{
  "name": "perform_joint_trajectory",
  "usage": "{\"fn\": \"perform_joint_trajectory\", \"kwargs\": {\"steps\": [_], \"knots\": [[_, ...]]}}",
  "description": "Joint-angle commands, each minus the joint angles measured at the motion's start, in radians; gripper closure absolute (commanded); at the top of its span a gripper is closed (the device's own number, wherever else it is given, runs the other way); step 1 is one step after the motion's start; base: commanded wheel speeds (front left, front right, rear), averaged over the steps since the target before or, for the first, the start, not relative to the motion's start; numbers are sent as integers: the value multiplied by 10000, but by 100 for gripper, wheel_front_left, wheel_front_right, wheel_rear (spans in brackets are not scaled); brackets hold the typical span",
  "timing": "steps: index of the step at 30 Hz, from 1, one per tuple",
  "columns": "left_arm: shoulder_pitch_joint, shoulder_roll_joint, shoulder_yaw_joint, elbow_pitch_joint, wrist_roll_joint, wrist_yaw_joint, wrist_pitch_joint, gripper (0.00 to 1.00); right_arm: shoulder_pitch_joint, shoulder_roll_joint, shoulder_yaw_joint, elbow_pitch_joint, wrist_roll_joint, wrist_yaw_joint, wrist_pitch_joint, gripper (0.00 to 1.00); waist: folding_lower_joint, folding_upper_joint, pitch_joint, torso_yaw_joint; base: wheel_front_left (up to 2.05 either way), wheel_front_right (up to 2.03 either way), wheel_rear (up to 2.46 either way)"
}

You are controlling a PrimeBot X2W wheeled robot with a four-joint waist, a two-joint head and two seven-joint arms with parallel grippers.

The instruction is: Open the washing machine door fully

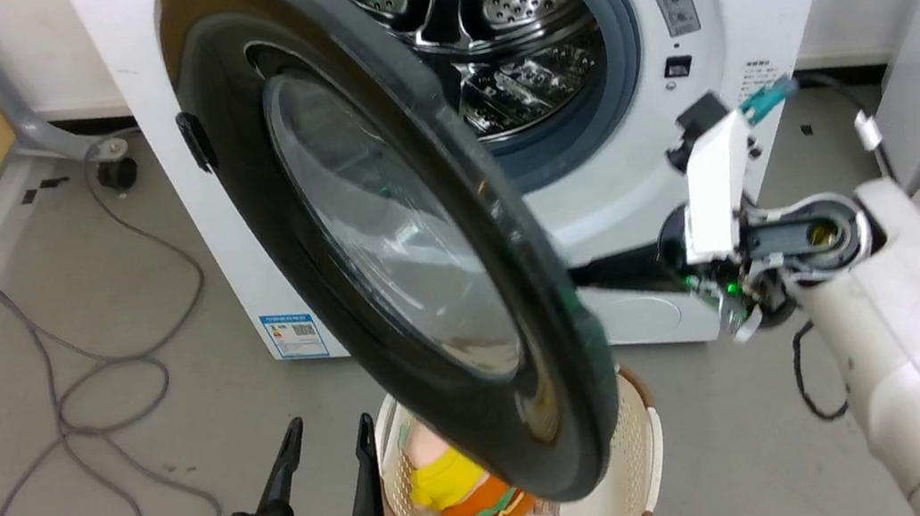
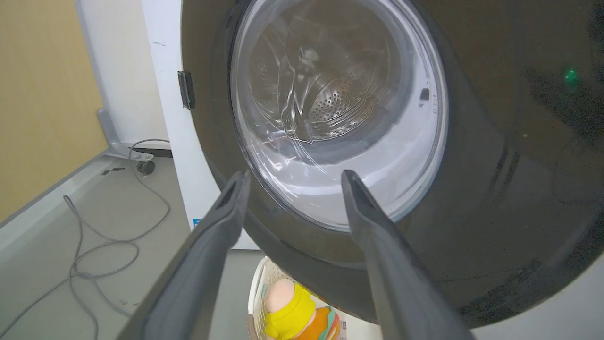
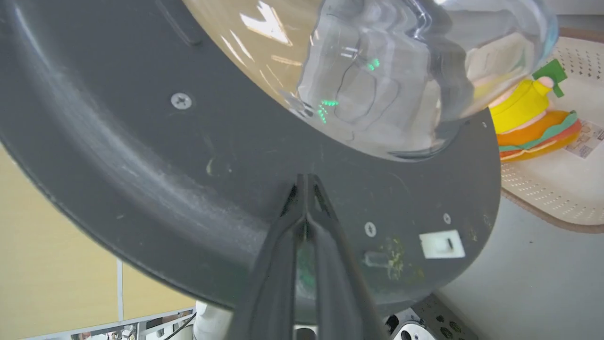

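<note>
Two pairs: left jaws parted, right jaws closed behind one partly open washing machine door [image 1: 386, 241].

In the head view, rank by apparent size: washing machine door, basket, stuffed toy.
1. washing machine door, enlarged by nearness.
2. basket, partly hidden by the door.
3. stuffed toy, partly hidden too.

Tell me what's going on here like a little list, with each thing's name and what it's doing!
door: washing machine door, partly open, swung out from the drum
right gripper: jaws shut, tips against the door's inner face
left gripper: jaws open, holding nothing, in front of the door's outer face
under the door: basket with a colourful toy inside
</note>
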Motion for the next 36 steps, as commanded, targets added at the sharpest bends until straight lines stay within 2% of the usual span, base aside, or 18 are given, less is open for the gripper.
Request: {"fn": "perform_joint_trajectory", "kwargs": {"steps": [1, 7, 18, 22, 23, 25, 36], "knots": [[126, 46, -38, 64, 33, -9, -53, 0, 380, 77, 126, -213, 206, -6, 77, 100, 2, 0, -81, 43, 0, 0, 0], [176, 40, -96, 265, -41, 11, -53, 0, 1013, 84, 1146, -889, 1242, -6, 117, 100, 2, 0, -218, 101, 0, 0, 0], [216, 30, -121, 399, -101, 123, -53, 0, 1512, 86, 2731, -1601, 2358, -6, -736, 100, 2, 0, -382, 158, 0, 0, 0], [270, 27, -99, 376, -127, 186, -53, 0, 1649, 86, 2896, -2019, 2375, -6, -1745, 100, 2, 0, -418, 69, 0, 0, 0], [285, 27, -80, 364, -138, 204, -53, 0, 1720, 86, 2868, -2174, 2248, -6, -2205, 88, 2, 0, -420, 18, 0, 0, 0], [303, 26, -51, 346, -155, 230, -53, 0, 2014, 86, 2747, -2555, 2080, -6, -3026, 0, 2, 0, -427, -70, 0, 0, 0], [433, 68, 336, 305, -211, 391, -53, 0, 4932, -625, 1318, -3849, 903, -6, -7494, 0, 2, 0, -560, -622, 0, 0, 0]]}}
